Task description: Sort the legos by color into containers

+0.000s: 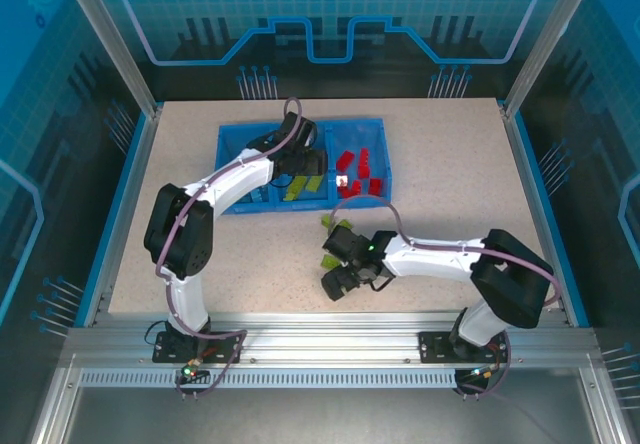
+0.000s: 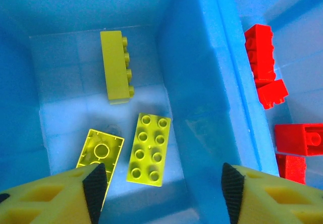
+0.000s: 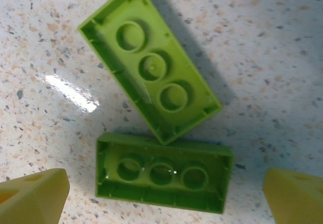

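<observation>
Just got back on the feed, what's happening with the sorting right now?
The left gripper hangs open over the blue tray, above a compartment holding three lime green bricks. Red bricks lie in the compartment next to it. The right gripper is open low over the table, its fingers either side of one of two lime green bricks lying studs down, outside the tray. Neither gripper holds anything.

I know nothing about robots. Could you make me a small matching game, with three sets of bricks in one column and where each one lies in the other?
Column one:
1. red studded plastic bricks
2. lime-green plastic brick lying studs up
3. two lime-green plastic bricks lying hollow side up

Column two:
A. on the speckled table
B. in the blue plastic tray, right-end compartment
C. in the tray compartment next to the red ones

Pairs: 1-B, 2-C, 3-A.
</observation>
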